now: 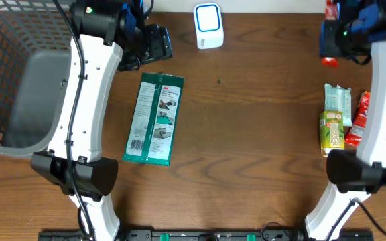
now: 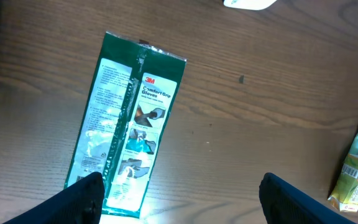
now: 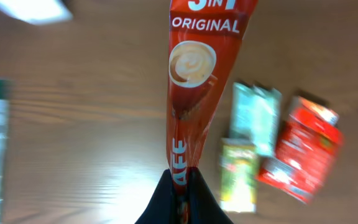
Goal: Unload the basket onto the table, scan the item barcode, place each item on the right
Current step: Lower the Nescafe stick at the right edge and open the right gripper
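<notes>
A flat green glove packet (image 1: 154,119) lay under the spread left claw (image 2: 185,202). Well apart from the white box scanner (image 1: 208,25), the right claw (image 3: 180,190) pinched one end of a red foil sachet (image 3: 194,81). That thin hold could let it twist, hiding the barcode.

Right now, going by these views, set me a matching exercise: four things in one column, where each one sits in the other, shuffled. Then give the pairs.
Things:
1. glove packet
2. scanner
3. coffee sachet
4. basket

Places:
A. pinched in the shut right claw
B. at the far left
C. lying flat on the table, left of middle
D. at the table's back edge

Pairs: 1-C, 2-D, 3-A, 4-B
</notes>
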Controlling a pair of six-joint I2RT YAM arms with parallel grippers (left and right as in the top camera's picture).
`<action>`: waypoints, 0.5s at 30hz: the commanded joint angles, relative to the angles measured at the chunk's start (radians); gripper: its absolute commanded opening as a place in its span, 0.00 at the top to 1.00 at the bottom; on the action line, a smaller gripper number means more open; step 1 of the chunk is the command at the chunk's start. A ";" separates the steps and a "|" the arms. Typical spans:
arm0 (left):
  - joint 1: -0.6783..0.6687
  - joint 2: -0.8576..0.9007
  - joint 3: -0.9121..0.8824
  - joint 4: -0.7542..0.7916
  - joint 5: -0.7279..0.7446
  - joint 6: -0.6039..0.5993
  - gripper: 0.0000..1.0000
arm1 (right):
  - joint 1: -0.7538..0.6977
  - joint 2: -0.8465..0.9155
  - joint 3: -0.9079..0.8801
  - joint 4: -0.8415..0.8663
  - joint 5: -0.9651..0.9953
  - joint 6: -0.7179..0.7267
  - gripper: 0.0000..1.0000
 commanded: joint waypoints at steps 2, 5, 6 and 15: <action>0.003 0.003 -0.004 -0.003 -0.010 0.013 0.20 | -0.055 0.026 -0.178 -0.007 0.256 -0.062 0.99; 0.003 0.004 -0.004 -0.003 -0.010 0.013 0.20 | -0.090 0.026 -0.341 0.023 0.292 -0.063 0.99; 0.003 0.003 -0.004 -0.003 -0.010 0.013 0.20 | -0.101 0.026 -0.393 0.044 0.307 -0.063 0.99; 0.003 0.004 -0.004 -0.003 -0.010 0.013 0.20 | -0.213 0.026 -0.848 0.462 0.508 -0.192 0.96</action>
